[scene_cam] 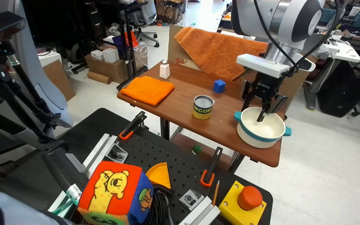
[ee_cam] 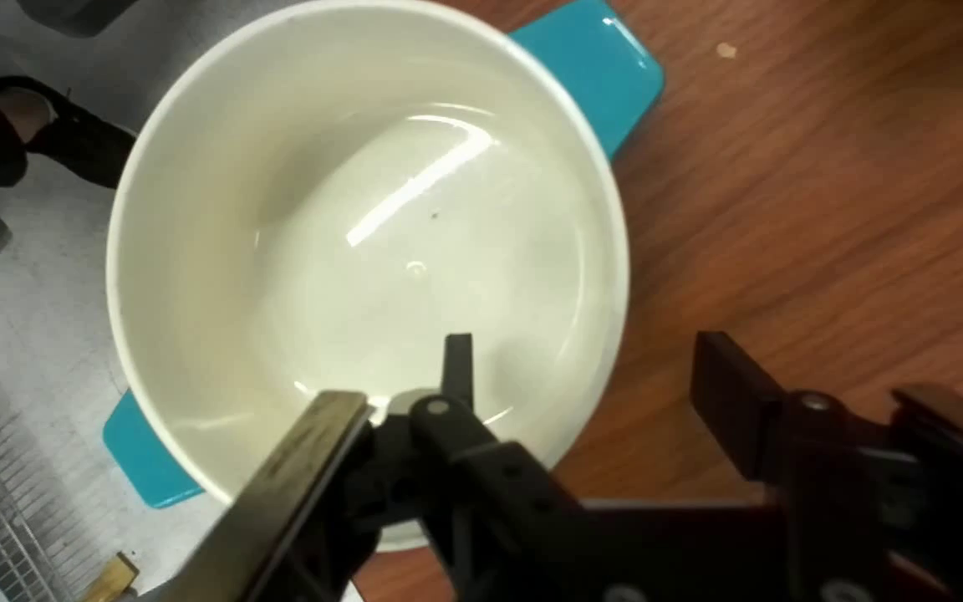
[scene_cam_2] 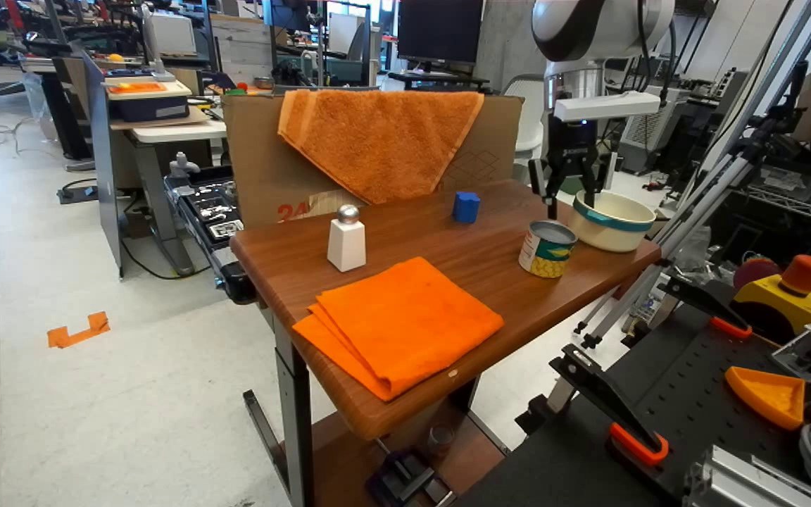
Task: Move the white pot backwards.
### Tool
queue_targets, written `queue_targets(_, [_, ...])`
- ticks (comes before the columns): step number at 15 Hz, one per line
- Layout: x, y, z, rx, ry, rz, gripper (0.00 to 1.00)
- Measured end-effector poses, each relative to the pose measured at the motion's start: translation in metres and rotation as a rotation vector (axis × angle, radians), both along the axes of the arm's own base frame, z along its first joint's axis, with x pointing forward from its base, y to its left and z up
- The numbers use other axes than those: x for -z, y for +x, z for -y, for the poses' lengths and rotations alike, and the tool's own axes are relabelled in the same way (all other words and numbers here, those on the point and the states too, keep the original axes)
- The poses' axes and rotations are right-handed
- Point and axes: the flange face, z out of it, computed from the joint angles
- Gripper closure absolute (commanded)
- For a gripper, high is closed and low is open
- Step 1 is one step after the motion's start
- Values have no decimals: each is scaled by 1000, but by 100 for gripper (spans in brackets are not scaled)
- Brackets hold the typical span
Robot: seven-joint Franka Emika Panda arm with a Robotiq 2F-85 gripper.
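While the round, teal-banded white pot (scene_cam: 263, 132) sits near a corner of the brown wood-grain table (scene_cam: 180, 104), black fingers (ee_cam: 728, 405) hang parted astride the pot's rim, gripping nothing. Approach looks done; grasp, backward move likely left.

In an exterior view, 5 things share the table (scene_cam: 181, 101). The pot (scene_cam: 262, 129) sits at right, the gripper (scene_cam: 252, 114) astride its wall; the tin (scene_cam: 202, 107) mid-frame, the block (scene_cam: 219, 86) behind it; cloth (scene_cam: 148, 90) and shaker (scene_cam: 164, 70) upper left.
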Motion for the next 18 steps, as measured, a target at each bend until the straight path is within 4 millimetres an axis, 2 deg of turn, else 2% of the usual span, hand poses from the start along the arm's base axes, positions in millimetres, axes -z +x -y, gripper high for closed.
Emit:
queue_targets(4, [4, 2, -3, 23, -11, -7, 94])
queue_targets(5, [4, 2, -3, 26, -13, -9, 99])
queue_targets(10, [2, 2, -2, 35, -16, -13, 99])
queue_targets(12, [-7, 6, 1, 43, -18, 3, 99])
queue_targets(15, [-37, 19, 6, 95, 3, 71, 99])
queue_targets(18, [-75, 42, 10, 180, 59, 175, 99])
